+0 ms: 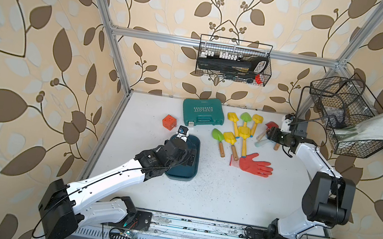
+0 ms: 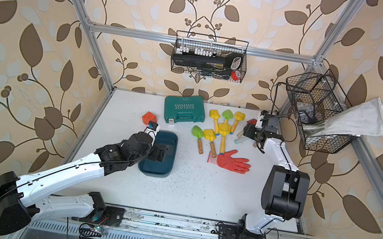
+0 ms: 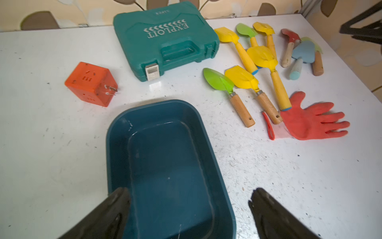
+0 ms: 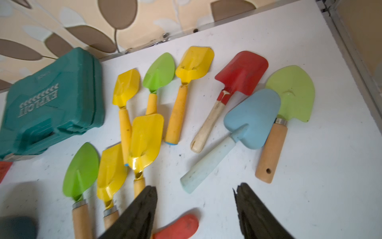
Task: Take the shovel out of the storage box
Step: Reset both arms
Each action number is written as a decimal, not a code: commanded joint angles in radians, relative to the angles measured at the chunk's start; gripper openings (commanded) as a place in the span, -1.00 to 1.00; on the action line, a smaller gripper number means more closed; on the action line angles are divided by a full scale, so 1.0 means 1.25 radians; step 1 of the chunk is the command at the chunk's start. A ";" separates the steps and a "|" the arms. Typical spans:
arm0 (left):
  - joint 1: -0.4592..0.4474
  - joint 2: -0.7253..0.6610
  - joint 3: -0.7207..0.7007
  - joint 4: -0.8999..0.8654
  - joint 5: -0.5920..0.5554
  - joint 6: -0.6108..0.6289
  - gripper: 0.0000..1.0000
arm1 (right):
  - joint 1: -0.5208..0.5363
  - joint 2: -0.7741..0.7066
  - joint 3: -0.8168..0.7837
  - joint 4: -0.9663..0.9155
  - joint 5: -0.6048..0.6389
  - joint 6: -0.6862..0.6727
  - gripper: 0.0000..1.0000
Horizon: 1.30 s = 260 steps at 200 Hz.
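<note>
Box seems empty, near end hidden; left jaws spread above it, holding nothing. Blue shovel on tabletop, handle slanting toward parted, empty right jaws

Lab robot cell: aluminium frame, wallpaper panels, 2 arms on rail.

The storage box, a shallow dark teal tub with rounded corners, sat upright on the white table, its smooth floor bare. Well apart from it, the pale blue shovel lay flat among the other shovels, its blade overlapping a green shovel.
</note>
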 commanded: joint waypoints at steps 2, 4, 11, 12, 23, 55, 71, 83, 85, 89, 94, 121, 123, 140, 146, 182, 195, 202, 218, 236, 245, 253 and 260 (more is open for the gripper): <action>0.021 -0.046 -0.026 0.024 -0.104 -0.015 0.97 | 0.005 -0.101 -0.109 0.066 -0.012 0.010 0.29; 0.023 -0.049 -0.028 0.025 -0.110 -0.013 0.97 | 0.006 -0.112 -0.117 0.067 -0.013 0.012 0.29; 0.033 -0.060 -0.037 0.027 -0.131 -0.014 0.97 | 0.008 -0.149 -0.145 0.071 -0.012 0.019 0.30; 0.034 -0.062 -0.038 0.027 -0.135 -0.014 0.97 | 0.008 -0.154 -0.149 0.071 -0.013 0.020 0.30; 0.049 -0.074 -0.052 0.033 -0.190 -0.014 0.98 | 0.013 -0.202 -0.193 0.086 -0.013 0.021 0.36; 0.100 -0.100 -0.130 0.147 -0.338 0.072 0.98 | 0.018 -0.301 -0.304 0.157 0.009 0.002 0.99; 0.124 -0.094 -0.177 0.252 -0.411 0.167 0.98 | 0.020 -0.315 -0.354 0.216 -0.012 -0.027 0.99; 0.152 -0.084 -0.204 0.320 -0.426 0.234 0.98 | 0.019 -0.313 -0.400 0.280 -0.008 -0.038 0.99; 0.157 -0.081 -0.208 0.332 -0.425 0.244 0.98 | 0.019 -0.311 -0.407 0.294 -0.007 -0.039 0.99; 0.168 -0.076 -0.215 0.356 -0.422 0.261 0.98 | 0.020 -0.309 -0.424 0.322 -0.006 -0.040 0.99; 0.184 -0.068 -0.227 0.390 -0.414 0.283 0.98 | 0.019 -0.303 -0.443 0.358 -0.009 -0.043 0.99; 0.341 0.007 -0.276 0.506 -0.303 0.289 0.98 | 0.025 -0.256 -0.526 0.545 -0.012 -0.068 0.99; 0.356 0.014 -0.279 0.514 -0.294 0.287 0.98 | 0.025 -0.253 -0.528 0.550 -0.010 -0.068 0.99; 0.456 0.095 -0.314 0.605 -0.231 0.277 0.98 | 0.029 -0.213 -0.529 0.560 -0.005 -0.083 0.99; 0.480 0.124 -0.330 0.644 -0.213 0.275 0.98 | 0.029 -0.198 -0.528 0.564 -0.008 -0.087 0.99; 0.558 0.201 -0.374 0.814 -0.135 0.274 0.98 | 0.035 -0.158 -0.564 0.667 -0.026 -0.105 0.99; 0.573 0.235 -0.384 0.874 -0.099 0.289 0.98 | 0.035 -0.156 -0.574 0.696 -0.029 -0.101 0.99; 0.574 0.263 -0.386 0.905 -0.078 0.304 0.98 | 0.034 -0.156 -0.573 0.695 -0.030 -0.105 0.99; 0.576 0.297 -0.361 0.903 -0.054 0.321 0.98 | 0.034 -0.153 -0.573 0.702 -0.033 -0.109 0.99; 0.603 0.297 -0.347 0.865 -0.003 0.305 0.97 | 0.035 -0.159 -0.581 0.711 -0.025 -0.108 0.99; 0.614 0.297 -0.348 0.861 0.021 0.299 0.97 | 0.037 -0.164 -0.595 0.728 -0.012 -0.109 0.99; 0.629 0.297 -0.351 0.865 0.069 0.300 0.97 | 0.037 -0.160 -0.620 0.778 0.015 -0.106 0.99; 0.649 0.297 -0.362 0.876 0.138 0.305 0.98 | 0.039 -0.138 -0.649 0.851 0.039 -0.098 0.99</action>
